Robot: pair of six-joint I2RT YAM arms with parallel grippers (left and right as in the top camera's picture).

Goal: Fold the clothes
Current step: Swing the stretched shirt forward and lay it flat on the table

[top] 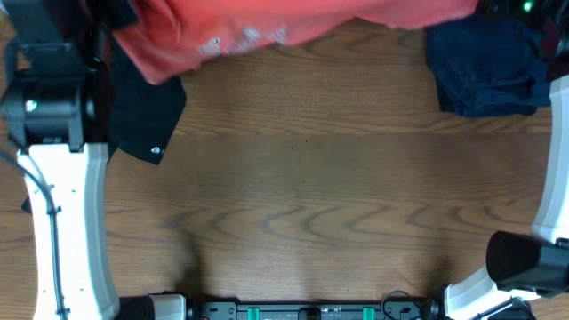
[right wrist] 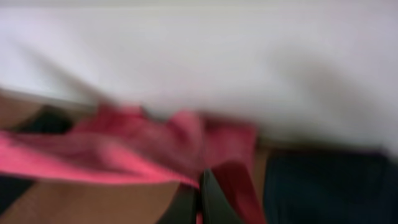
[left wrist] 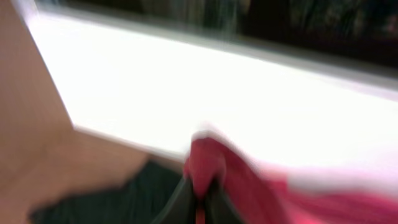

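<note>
Pinching T-shirt (top: 267, 22), left gripper (left wrist: 200, 186), right gripper (right wrist: 200, 182), closed

Robot lab bench — not a home.
A white left arm (top: 67, 222) and right arm (top: 558, 178) stand at the sides of a wood-grain table (top: 311, 196), a black equipment rail (top: 311, 311) along its near edge, loose clothes (top: 267, 27) at the far edge.

Left hand (left wrist: 199, 198) and right hand (right wrist: 199, 200), both stretched forward, are clamped on the T-shirt (top: 267, 22).
</note>
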